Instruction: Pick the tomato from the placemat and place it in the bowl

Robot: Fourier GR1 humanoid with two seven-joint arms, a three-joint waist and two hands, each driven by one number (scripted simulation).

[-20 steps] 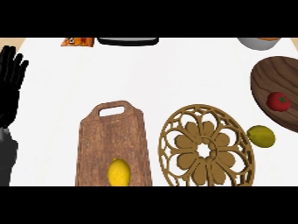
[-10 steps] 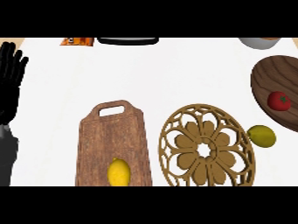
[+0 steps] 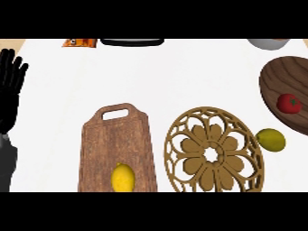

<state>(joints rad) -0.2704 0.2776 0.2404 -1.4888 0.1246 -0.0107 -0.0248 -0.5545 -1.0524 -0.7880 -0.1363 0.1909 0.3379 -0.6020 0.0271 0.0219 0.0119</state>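
Observation:
A small red tomato (image 3: 289,103) lies inside the dark wooden bowl (image 3: 303,76) at the right edge of the head view. The round, openwork wooden placemat (image 3: 215,151) lies left of the bowl near the front, with nothing on it. My left hand (image 3: 1,97) stands at the far left edge, fingers straight and pointing up, holding nothing. My right hand does not show.
A wooden cutting board (image 3: 118,144) lies left of the placemat with a yellow lemon (image 3: 123,177) on its near end. A yellow-green fruit (image 3: 271,139) sits between placemat and bowl. At the back are a dark pan (image 3: 133,42), an orange packet (image 3: 79,42) and a grey bowl (image 3: 269,43).
The view has hardly changed, and the objects sit in nearly the same places. The tomato stays in the bowl and the left hand keeps its pose.

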